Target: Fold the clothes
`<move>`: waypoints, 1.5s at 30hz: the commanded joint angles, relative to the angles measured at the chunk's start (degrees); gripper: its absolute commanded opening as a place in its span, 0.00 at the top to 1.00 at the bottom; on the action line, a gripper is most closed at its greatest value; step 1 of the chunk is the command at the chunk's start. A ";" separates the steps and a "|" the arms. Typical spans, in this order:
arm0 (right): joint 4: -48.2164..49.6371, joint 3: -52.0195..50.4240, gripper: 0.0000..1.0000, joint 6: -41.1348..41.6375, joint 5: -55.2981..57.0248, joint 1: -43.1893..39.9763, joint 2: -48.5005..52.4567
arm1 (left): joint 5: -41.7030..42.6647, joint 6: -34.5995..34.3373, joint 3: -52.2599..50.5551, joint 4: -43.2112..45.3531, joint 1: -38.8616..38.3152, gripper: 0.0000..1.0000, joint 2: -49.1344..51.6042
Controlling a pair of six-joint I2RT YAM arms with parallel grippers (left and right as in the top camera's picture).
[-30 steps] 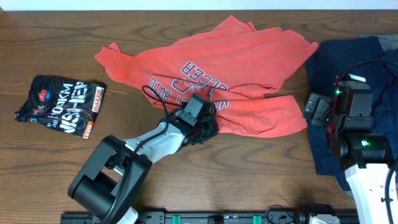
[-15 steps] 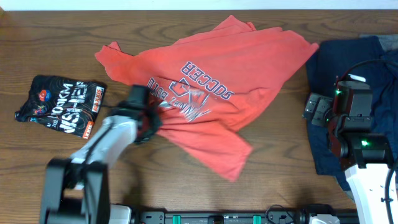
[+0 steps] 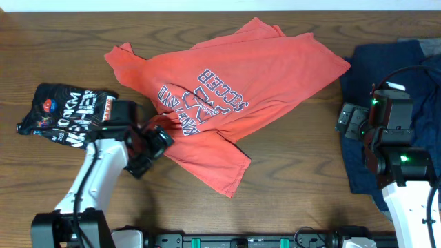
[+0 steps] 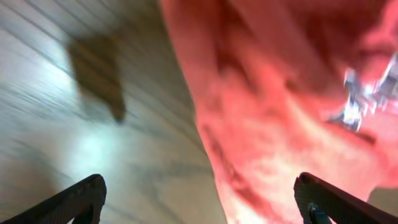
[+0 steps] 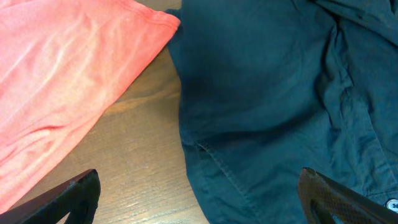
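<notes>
— Where do my claws stand?

— Your left claw (image 3: pixel 157 140) is at the near-left edge of the red T-shirt (image 3: pixel 255 76), low over the desk (image 3: pixel 310 186). Its wrist view is blurred, but the two tips sit far apart in the bottom corners, so it is released. Red cloth lies ahead of it, to the right. Your right claw (image 5: pixel 202 199) is off the T-shirt's right side. It is released too, with its tips spread wide, and it hangs above a navy garment (image 5: pixel 267 93).

— And the clothes?

— The T-shirt lies spread but rumpled. A flap of hem points toward you on its near side, and the lettering (image 3: pixel 200 96) faces up. Left of the T-shirt and apart from it lies a black printed shirt (image 3: pixel 65 117), bunched small, with your left arm just beside it. On the T-shirt's right, the sleeve meets the navy garment at the far end. Nearer you, bare wood shows between the two. The navy cloth runs on toward the far right corner.
</notes>
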 commanded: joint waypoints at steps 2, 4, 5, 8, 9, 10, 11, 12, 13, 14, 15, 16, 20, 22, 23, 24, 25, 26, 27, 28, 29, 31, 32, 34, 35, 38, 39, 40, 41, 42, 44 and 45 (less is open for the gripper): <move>0.00 0.55 0.01 -0.37 0.81 -0.48 -0.13 | 3.15 -2.84 -2.89 1.51 -5.53 0.02 0.59; -0.02 0.55 0.01 -0.35 0.79 -0.48 -0.13 | 3.13 -4.85 -4.74 5.55 -8.31 0.02 0.61; -0.04 0.55 0.01 -0.35 0.79 -0.48 -0.13 | 3.13 -6.58 -6.10 8.28 -9.86 0.02 0.61; -0.24 0.55 0.01 -0.37 0.79 -0.48 -0.13 | 2.47 -11.72 -9.40 13.44 -12.85 0.02 0.63; -0.37 0.55 0.01 -0.37 0.79 -0.48 -0.13 | 2.27 -13.70 -10.40 14.82 -13.57 0.02 0.63; -0.48 0.55 0.01 -0.37 0.79 -0.48 -0.13 | 2.27 -15.69 -11.43 16.52 -14.23 0.01 0.66; -0.59 0.55 0.01 -0.37 0.81 -0.48 -0.13 | 2.29 -17.29 -12.61 18.91 -15.04 0.01 0.63; -0.59 0.55 0.01 -0.37 0.81 -0.48 -0.13 | 2.29 -18.08 -13.53 20.98 -15.78 0.00 0.66; -0.57 0.55 0.01 -0.37 0.81 -0.48 -0.13 | 2.32 -18.91 -14.49 23.43 -16.61 0.01 0.66; -0.55 0.55 0.01 -0.37 0.81 -0.48 -0.13 | 2.32 -19.74 -15.26 25.51 -17.55 0.03 0.66; -0.52 0.55 0.01 -0.37 0.81 -0.48 -0.13 | 2.32 -20.24 -15.67 26.71 -18.27 0.05 0.68; -0.50 0.55 0.01 -0.37 0.81 -0.48 -0.13 | 2.32 -21.11 -16.09 27.87 -19.32 0.07 0.70; -0.57 0.55 0.01 -0.37 0.81 -0.48 -0.13 | 0.94 -24.24 -16.52 28.76 -22.75 0.10 0.92; -0.55 0.55 0.01 -0.37 0.81 -0.48 -0.13 | -1.90 -24.90 -16.52 28.85 -23.54 0.39 0.92; -0.52 0.55 0.01 -0.37 0.81 -0.48 -0.13 | -3.04 -25.11 -16.52 29.29 -23.69 0.46 0.92; -0.52 0.55 0.01 -0.37 0.81 -0.48 -0.13 | -3.63 -25.29 -16.52 29.77 -23.82 0.53 0.92; -0.52 0.55 0.01 -0.37 0.81 -0.48 -0.13 | -4.00 -25.29 -16.52 30.51 -23.89 0.56 0.92; -0.52 0.55 0.01 -0.37 0.81 -0.48 -0.13 | -4.17 -25.29 -16.52 31.15 -23.93 0.57 0.92; -0.55 0.55 0.01 -0.37 0.81 -0.48 -0.13 | -4.26 -25.29 -16.52 31.58 -23.91 0.57 0.92; -0.57 0.55 0.01 -0.37 0.81 -0.48 -0.13 | -4.46 -25.29 -16.52 31.80 -23.91 0.57 0.92; -0.61 0.55 0.01 -0.37 0.81 -0.48 -0.13 | -4.52 -25.29 -16.52 31.98 -23.91 0.59 0.92; -0.61 0.55 0.01 -0.35 0.81 -0.48 -0.13 | -5.57 -25.24 -16.52 32.17 -23.91 0.75 0.92; -0.61 0.55 0.01 -0.37 0.81 -0.48 -0.13 | -6.25 -25.22 -16.52 32.17 -23.91 0.82 0.92; -0.61 0.55 0.01 -0.37 0.79 -0.48 -0.13 | -7.78 -24.28 -16.50 32.26 -23.87 0.93 0.90; -0.61 0.55 0.01 -0.37 0.79 -0.48 -0.13 | -8.15 -23.10 -16.50 32.50 -23.76 0.94 0.87; -0.68 0.55 0.01 -0.37 0.00 -0.48 -0.13 | -7.93 -15.28 -16.00 32.50 -22.43 0.94 -0.17; -0.70 0.55 0.01 -0.37 -0.81 -0.48 -0.13 | -7.48 -12.26 -15.80 31.91 -21.70 0.94 -1.18; -0.81 0.55 0.01 -0.37 -1.68 -0.48 -0.13 | -7.41 -10.27 -15.61 30.69 -21.03 0.94 -2.43; -0.92 0.55 0.01 -0.37 -3.28 -0.48 -0.13 | -7.50 -7.65 -15.32 28.28 -19.98 0.94 -4.52; -1.03 0.55 0.03 -0.37 -4.74 -0.48 -0.09 | -7.76 -5.90 -15.13 26.14 -18.95 0.94 -6.51; -1.31 0.55 0.09 -0.37 -8.15 -0.48 0.33 | -8.66 -2.51 -14.84 21.05 -16.28 0.94 -11.58; -1.53 0.55 0.11 -0.37 -9.46 -0.48 0.74 | -9.40 -1.14 -14.75 18.53 -14.91 0.94 -14.25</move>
